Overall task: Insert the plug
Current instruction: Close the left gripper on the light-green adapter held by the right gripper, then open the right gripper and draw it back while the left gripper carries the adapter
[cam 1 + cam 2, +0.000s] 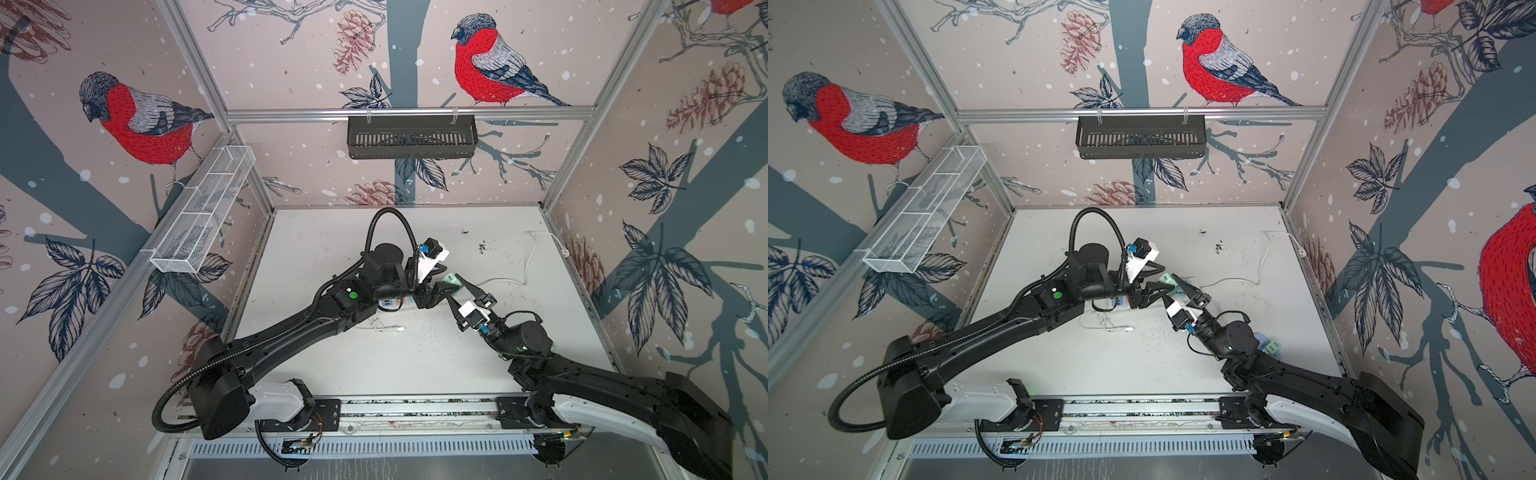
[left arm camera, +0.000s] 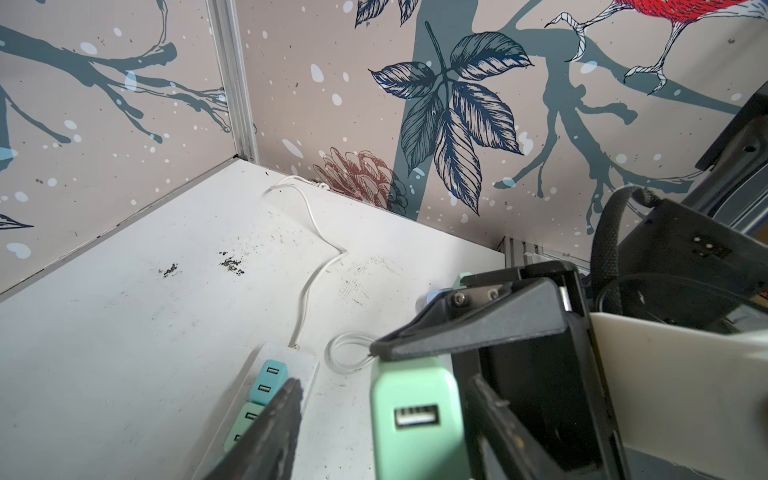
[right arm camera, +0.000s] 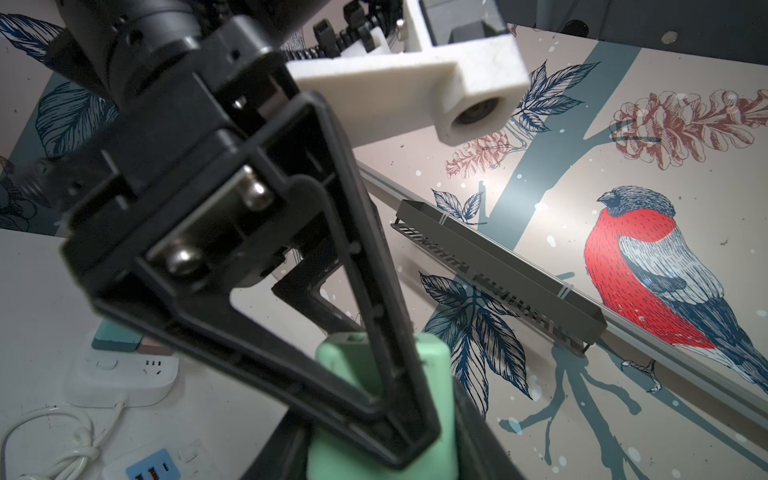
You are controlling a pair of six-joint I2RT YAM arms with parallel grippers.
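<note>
The green plug (image 1: 451, 280) hung mid-frame in both top views.
The right fingers (image 3: 482, 449) were clenched on it; the left fingers (image 2: 266, 436) stood released, straddling it, above the desk (image 2: 124, 332), near the power strip (image 2: 291, 365).

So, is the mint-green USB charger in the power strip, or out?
Out: mint-green USB charger held by right gripper, off the power strip.
</note>
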